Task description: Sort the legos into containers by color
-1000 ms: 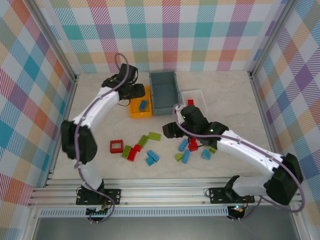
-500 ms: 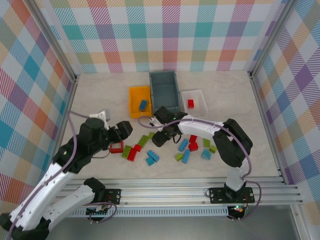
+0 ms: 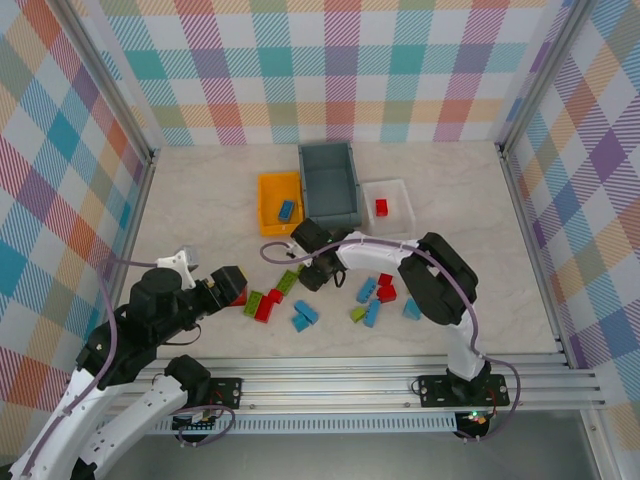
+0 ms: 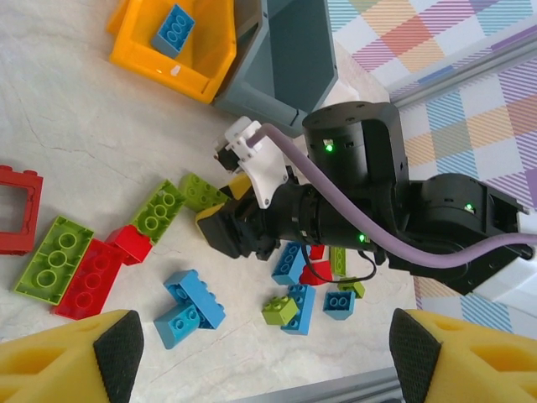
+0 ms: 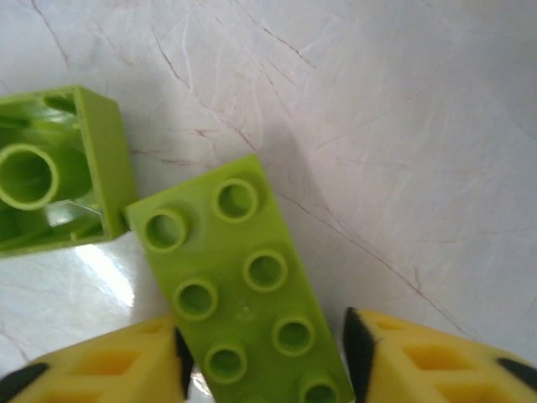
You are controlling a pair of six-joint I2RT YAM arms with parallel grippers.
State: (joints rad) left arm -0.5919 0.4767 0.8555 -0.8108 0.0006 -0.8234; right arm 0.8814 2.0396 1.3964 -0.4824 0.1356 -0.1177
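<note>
- Right gripper [image 5: 262, 361] is down low on the table [image 3: 200, 200]. Its two yellow fingers [image 5: 101, 374] press on both long sides of a green brick [image 5: 243, 277] that lies bumps up.
- Another green piece [image 5: 50, 176] lies upside down, touching that brick's corner.
- Left gripper [image 4: 264, 353] hangs above the table, spread wide, with nothing in it.
- A red frame [image 4: 17, 210] and loose legos [image 4: 189, 306] in blue, green and red lie on the table below it.
- The orange bin [image 3: 268, 190] holds one blue brick [image 3: 287, 210]. The white bin [image 3: 400, 186] holds one red brick [image 3: 381, 207]. The grey bin [image 3: 330, 185] stands between them.
</note>
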